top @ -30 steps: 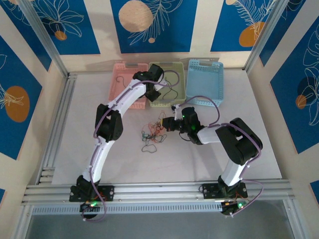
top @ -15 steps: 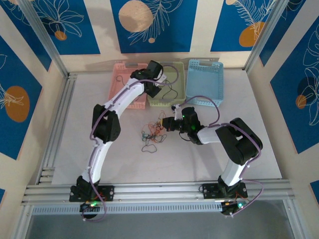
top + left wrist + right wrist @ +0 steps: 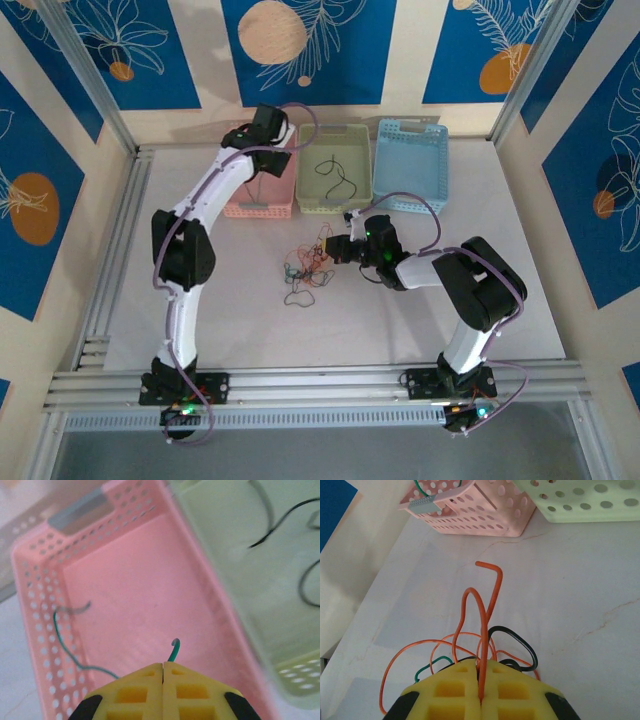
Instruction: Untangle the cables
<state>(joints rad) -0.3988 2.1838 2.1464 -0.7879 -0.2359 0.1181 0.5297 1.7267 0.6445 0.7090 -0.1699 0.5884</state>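
**Left claw over the pink basket.** My left claw point(image 3: 163, 672), shut but empty, hangs above the pink basket point(image 3: 35, 580). The tip of a green cable lying in the basket shows ahead of the jaws and its tail trails to their left along the basket wall. My right claw point(image 3: 481, 685) pinches an orange cable point(image 3: 487, 605) rising from the tangle point(image 3: 305, 268) on the worktop point(image 3: 400, 320).

Pink basket point(image 3: 262, 210), green basket point(image 3: 330, 209) & blue basket point(image 3: 412, 165) sit side by side at far edge of white table point(image 3: 250, 320). Blue leaf-print wall panels point(image 3: 310, 50) behind; alum. rail point(image 3: 320, 380) along near edge.
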